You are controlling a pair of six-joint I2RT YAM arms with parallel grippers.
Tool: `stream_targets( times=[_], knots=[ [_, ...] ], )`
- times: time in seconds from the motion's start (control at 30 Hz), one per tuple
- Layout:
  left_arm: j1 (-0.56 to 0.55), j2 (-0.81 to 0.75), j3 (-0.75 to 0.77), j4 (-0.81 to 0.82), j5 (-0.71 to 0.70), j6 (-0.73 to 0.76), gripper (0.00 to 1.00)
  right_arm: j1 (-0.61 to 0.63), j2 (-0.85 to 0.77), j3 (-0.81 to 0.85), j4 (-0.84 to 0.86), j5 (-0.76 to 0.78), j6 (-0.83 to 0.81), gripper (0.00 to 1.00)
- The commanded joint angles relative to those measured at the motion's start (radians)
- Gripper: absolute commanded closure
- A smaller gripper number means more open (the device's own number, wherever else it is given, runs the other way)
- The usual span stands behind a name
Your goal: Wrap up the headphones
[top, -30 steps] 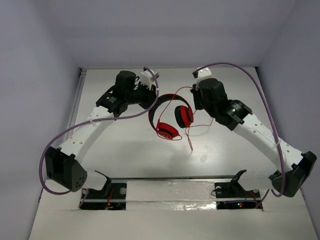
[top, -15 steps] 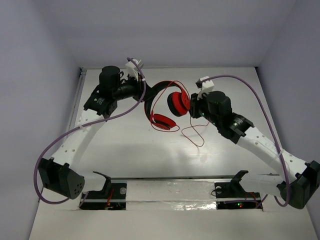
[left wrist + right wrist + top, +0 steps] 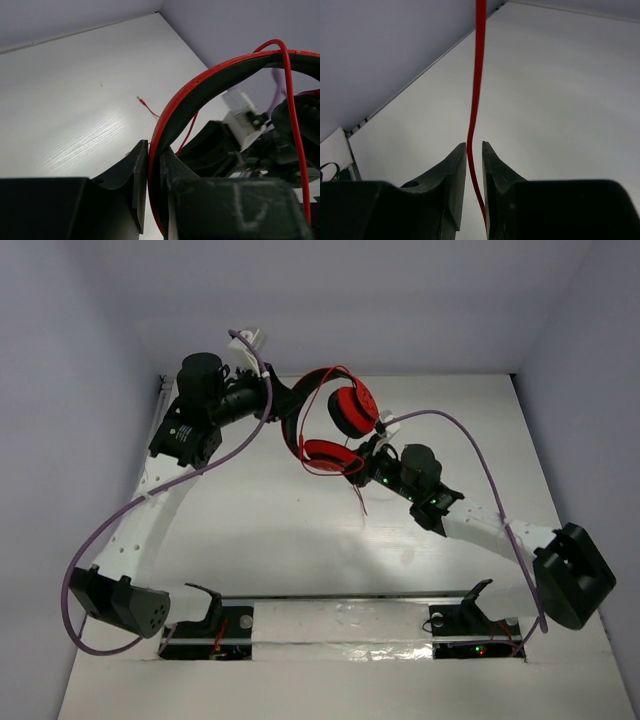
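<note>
My left gripper (image 3: 284,406) is shut on the red-and-black headband (image 3: 200,85) and holds the headphones (image 3: 330,430) above the back of the table. One round red earcup (image 3: 352,407) faces up; the other (image 3: 324,454) hangs below it. The thin red cable (image 3: 295,125) loops over the band, and its end (image 3: 361,502) dangles under the lower cup. My right gripper (image 3: 371,453) sits just right of that cup. In the right wrist view the cable (image 3: 479,60) runs loosely between its slightly parted fingers (image 3: 474,145), with a gap showing beside it.
Thick purple robot cables (image 3: 480,455) arc over both arms. Grey walls close the table in at the back and sides, and a metal rail (image 3: 160,430) runs along the left edge. Two black mounts (image 3: 210,615) (image 3: 470,612) stand at the near edge.
The left arm has raised the headphones and carried them back and left. The right arm has swung left and nearer, under the lower earcup, and its jaws have parted. The cable loop has left the table.
</note>
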Motion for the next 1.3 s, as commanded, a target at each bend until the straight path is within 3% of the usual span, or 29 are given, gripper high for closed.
stream_targets(
  times=[0.0,0.27,0.47,0.7,0.9,1.13,1.27],
  knots=[
    [0.01,-0.028,0.082,0.035,0.006,-0.065,1.0,-0.004,0.069,-0.016,0.259,-0.112,0.046,0.76],
    [0.046,-0.014,0.129,0.09,-0.035,-0.186,1.0,-0.004,0.201,-0.07,0.434,-0.289,0.153,0.72],
    [0.046,0.023,0.178,0.137,-0.044,-0.258,1.0,-0.004,0.362,-0.007,0.607,-0.488,0.277,0.72],
    [0.046,0.033,0.203,0.114,-0.179,-0.283,1.0,0.068,0.43,0.03,0.722,-0.563,0.356,0.78],
    [0.055,0.069,0.299,0.003,-0.431,-0.211,1.0,0.119,0.421,-0.005,0.902,-0.648,0.515,0.85],
    [0.055,0.153,0.309,-0.014,-0.682,-0.151,1.0,0.166,0.269,-0.111,0.789,-0.655,0.505,0.83],
    [0.055,0.161,0.258,0.006,-0.779,-0.134,1.0,0.186,0.123,-0.137,0.548,-0.617,0.411,0.83]
  ],
)
